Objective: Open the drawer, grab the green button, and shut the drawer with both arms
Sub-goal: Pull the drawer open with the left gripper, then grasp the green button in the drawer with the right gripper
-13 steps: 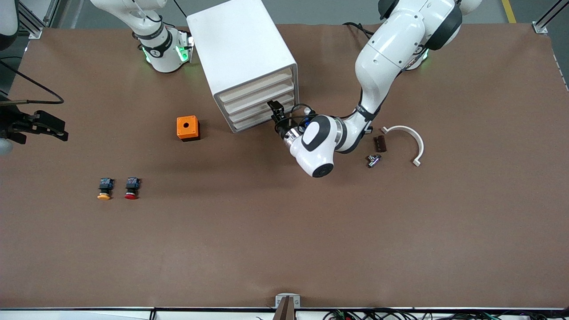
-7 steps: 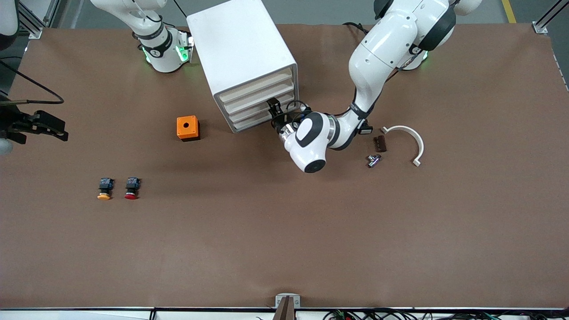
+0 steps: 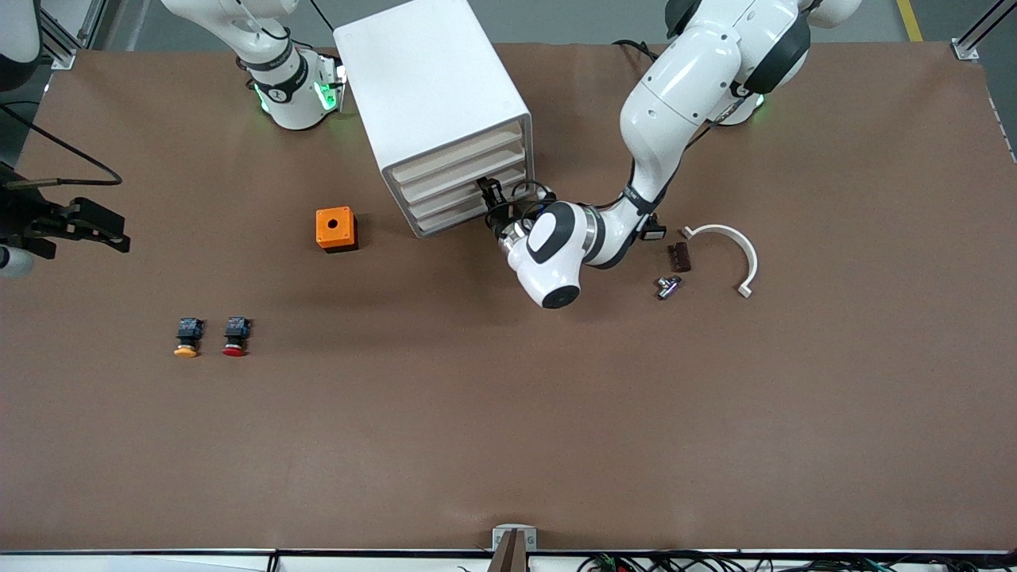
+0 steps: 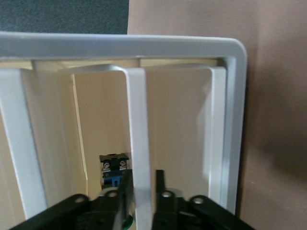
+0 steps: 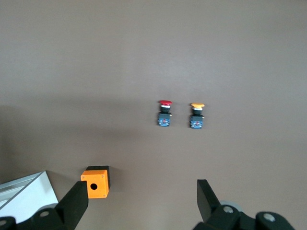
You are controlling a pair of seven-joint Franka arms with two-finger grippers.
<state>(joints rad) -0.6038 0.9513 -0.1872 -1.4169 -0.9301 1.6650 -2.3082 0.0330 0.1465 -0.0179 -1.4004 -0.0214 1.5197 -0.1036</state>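
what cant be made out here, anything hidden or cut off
- Button: left wrist view shows only part of its black and blue body and a bit of its green cap; the left gripper, closing on the drawer front, partly covers its cap. In the front view the cabinet hides it entirely.
- Right gripper: right wrist view's edge cuts off its open fingers' bases.
- Small metal part: too small in the front view to identify.

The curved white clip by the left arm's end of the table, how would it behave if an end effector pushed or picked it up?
The curved white clip looks thin, so probably light, sliding or spinning easily on the flat table. Its open arc suggests it might flex slightly when squeezed. Lying flat, it seems unlikely to roll.
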